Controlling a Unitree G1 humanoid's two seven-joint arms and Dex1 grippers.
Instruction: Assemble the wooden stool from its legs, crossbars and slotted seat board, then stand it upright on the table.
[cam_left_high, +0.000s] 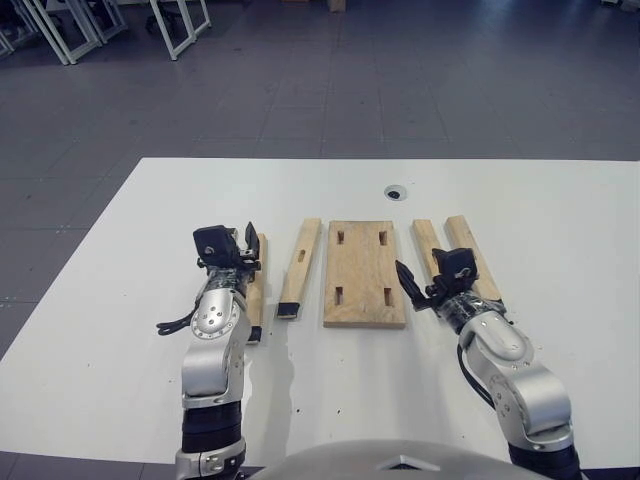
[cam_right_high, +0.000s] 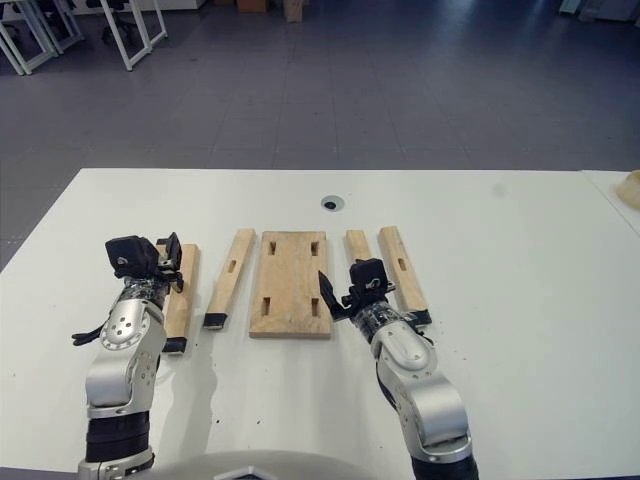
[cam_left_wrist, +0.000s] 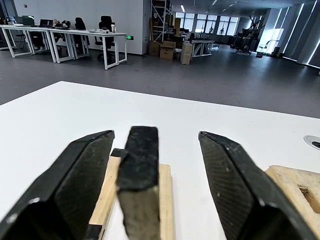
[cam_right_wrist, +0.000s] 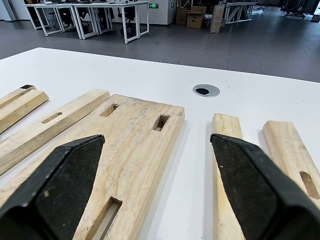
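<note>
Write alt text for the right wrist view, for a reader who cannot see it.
The open right gripper hangs over the slotted seat board, flat on a white table. Three wooden pieces lie to the left of the board, two to the right; a round cable hole sits beyond.

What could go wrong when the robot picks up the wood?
The open right hand straddles the gap between the board and the right stick. Closing there, it might pinch both edges or shove the board askew. The open left hand sits well above the left stick, which lies flat on the table; its fingers could scrape the tabletop or let the stick slip.
</note>
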